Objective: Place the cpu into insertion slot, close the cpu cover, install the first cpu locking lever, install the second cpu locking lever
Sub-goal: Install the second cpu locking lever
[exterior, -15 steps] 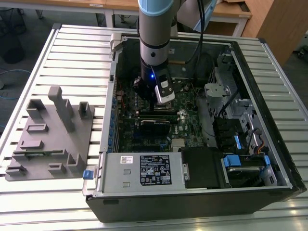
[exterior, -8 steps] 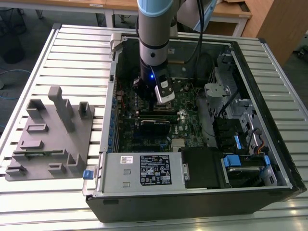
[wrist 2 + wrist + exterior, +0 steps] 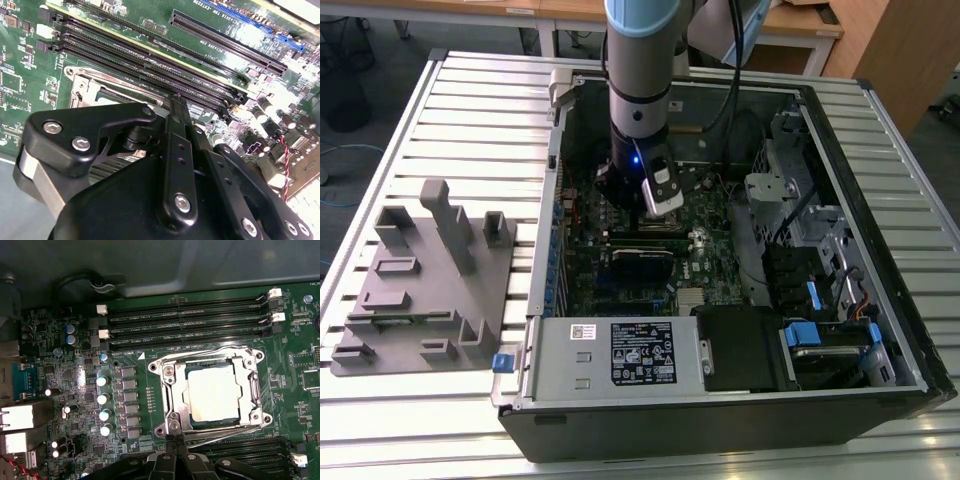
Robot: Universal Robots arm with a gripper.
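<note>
Cpu, dull silver square, sits under its thin metal cpu cover (already down), just beside the clenched, empty gripper.

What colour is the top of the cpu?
Pale silver, almost white, on the cpu; the first wrist view shows it best.

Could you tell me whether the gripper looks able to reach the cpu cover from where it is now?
Probably yes: the gripper sits right at the edge of the cpu cover, nothing between them; the cover lies flat around the cpu.
</note>
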